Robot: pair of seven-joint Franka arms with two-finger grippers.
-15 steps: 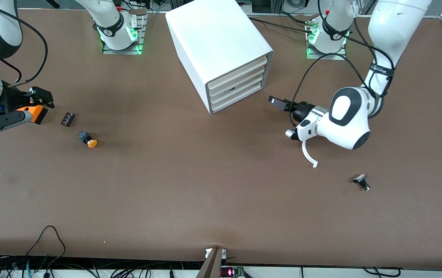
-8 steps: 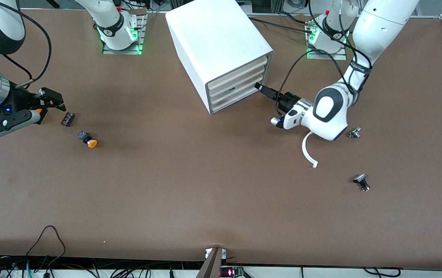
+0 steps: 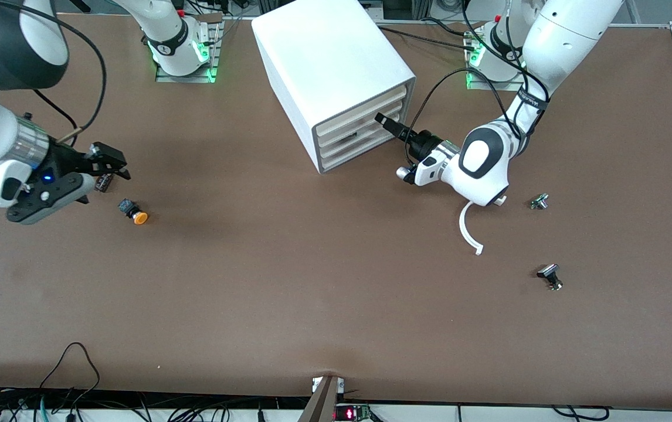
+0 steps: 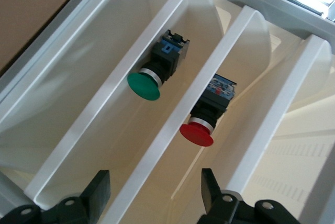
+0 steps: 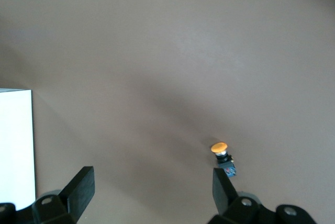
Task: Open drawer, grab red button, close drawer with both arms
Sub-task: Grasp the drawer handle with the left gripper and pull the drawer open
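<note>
- Here the left gripper (image 3: 384, 122) is pressed up to the cream drawer fronts of the white cabinet (image 3: 324, 53), which stands near the robots' bases, about midway between them.
- All four drawer fronts look flush with the cabinet in the front view; which of the middle ones the gripper is at, I cannot tell.
- In the left wrist view its fingers (image 4: 98, 190) stand apart with nothing clamped; the end of one white slat lies between them, and contact cannot be judged.
- The button (image 4: 200, 127), red cap with a black-and-blue body, lies on its side in the drawer (image 4: 250, 62), seen through the slatted front.
- A green-capped button (image 4: 149, 80) lies the same way in the neighbouring tray.
- The right gripper (image 3: 114, 164) hangs over the table toward the right arm's end, fingers (image 5: 79, 186) spread wide and empty.
- A small dark component (image 3: 102, 183) sits partly under it.
- An orange-capped button (image 3: 134, 212) lies just beside that component, nearer the front camera, and shows in the right wrist view too.
- Toward the left arm's end, a curved white strip (image 3: 468, 232) lies on the table under the left arm's wrist.
- A small metal part (image 3: 539, 201) and a black-topped part (image 3: 549, 276) lie near the strip, the black-topped one nearer the front camera.
</note>
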